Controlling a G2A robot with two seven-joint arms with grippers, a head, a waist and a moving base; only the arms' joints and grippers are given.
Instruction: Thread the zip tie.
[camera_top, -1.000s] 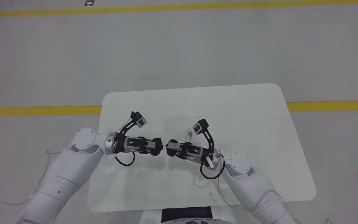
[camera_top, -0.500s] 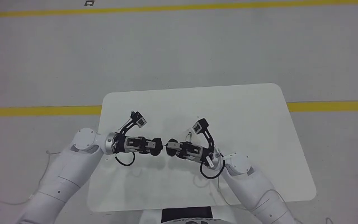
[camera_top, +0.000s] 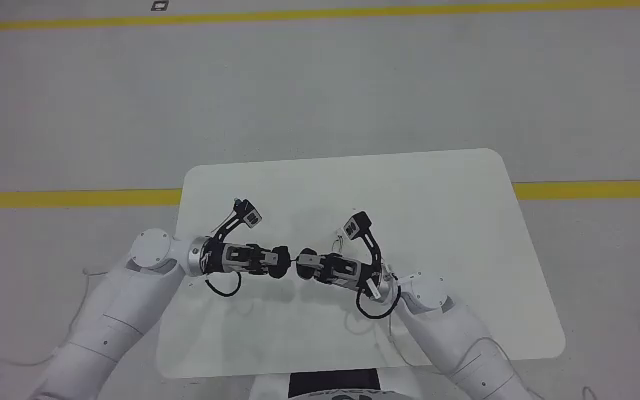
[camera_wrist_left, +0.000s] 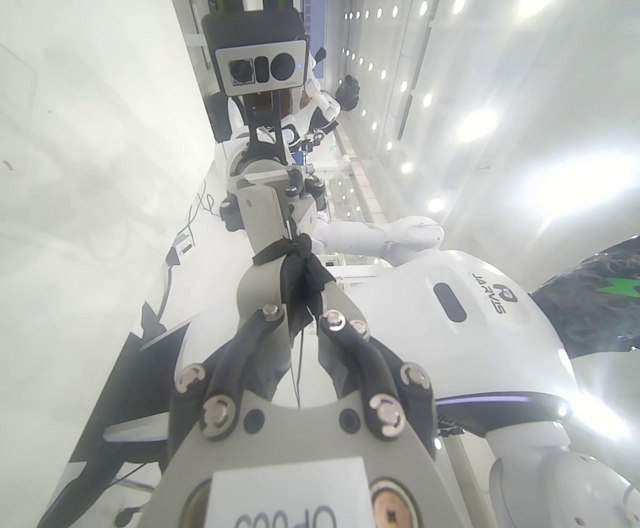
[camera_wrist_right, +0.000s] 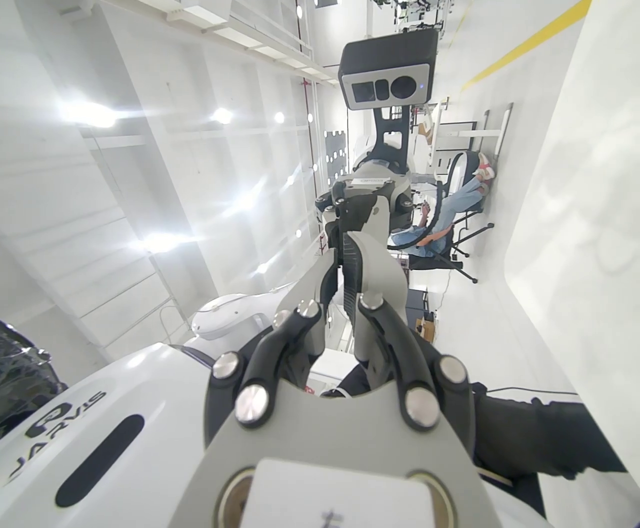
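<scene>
Nearly tip-to-tip: left gripper (camera_top: 286, 261) clenched on zip tie (camera_wrist_left: 301, 352), right gripper (camera_top: 302, 264) pinched shut; most table (camera_top: 480, 220) room toward 3 o'clock, nearest edges 12 and 6 o'clock.

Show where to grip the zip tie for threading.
Probably on the thin strap of the zip tie, a little behind its tip, as the left gripper appears to have it. The jaws close across its width and come in along its length toward the right gripper, so the slender end stays straight.
</scene>
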